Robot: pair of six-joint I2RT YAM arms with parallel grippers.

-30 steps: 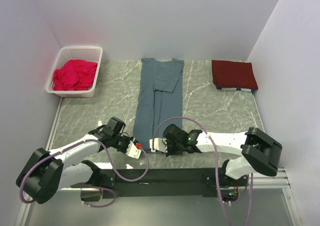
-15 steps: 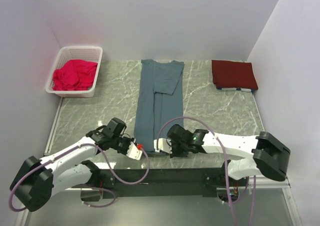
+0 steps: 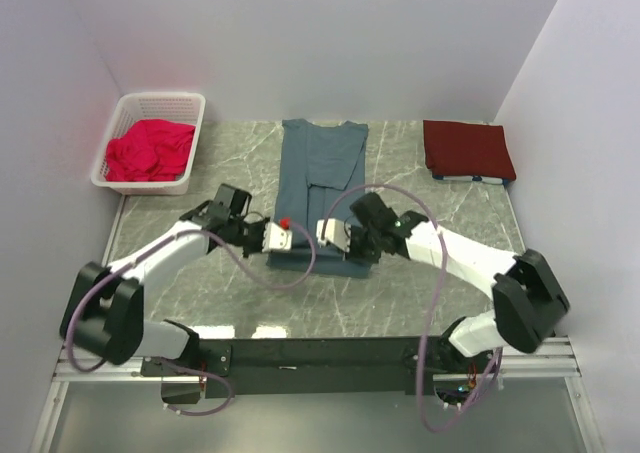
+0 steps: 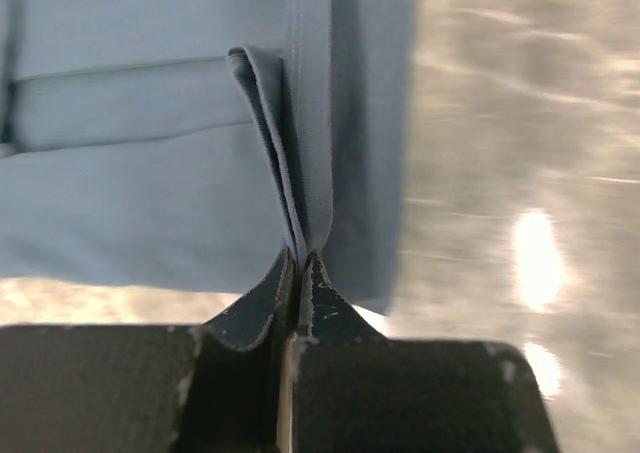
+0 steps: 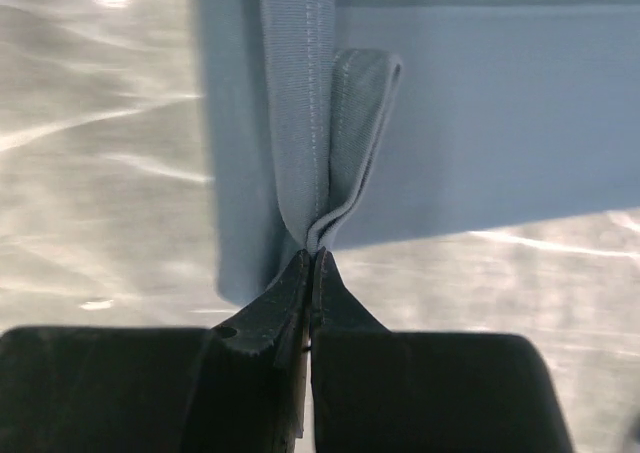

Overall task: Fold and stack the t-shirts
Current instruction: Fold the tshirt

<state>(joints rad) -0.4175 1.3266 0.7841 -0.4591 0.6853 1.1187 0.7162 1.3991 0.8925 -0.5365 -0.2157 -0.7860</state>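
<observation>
White walls close in three sides of a grey marbled table (image 3: 450,223), and light glares off the stone in the wrist views.

At the far left corner stands a white slatted basket (image 3: 160,99). It holds a crumpled red cloth (image 3: 148,149), heaped toward the near wall and lying below the rim.

At the far right corner the dark maroon t-shirt (image 3: 468,147) lies folded into a neat rectangle. It is well apart from everything else, and a thin strip of white and dark material shows under its near edge. What that strip belongs to I cannot tell.

The slate blue-grey t-shirt (image 3: 322,163) lies down the middle of the table as a long narrow band, its sleeves turned in and its far end near the back wall. Both arms reach in from the near side and meet over its near end, and their pale purple cables (image 3: 400,195) loop above the stone beside them.

The left gripper (image 4: 300,265) is closed tight, its dark fingers (image 4: 250,313) pinching a doubled fold of the blue-grey cloth at the stitched hem. The right gripper (image 5: 313,259) is clamped the same way on its own fold of hem, with no gap between its fingers (image 5: 345,308). The two sit near each other, and the cloth rises to their tips from the flat part of the shirt.
</observation>
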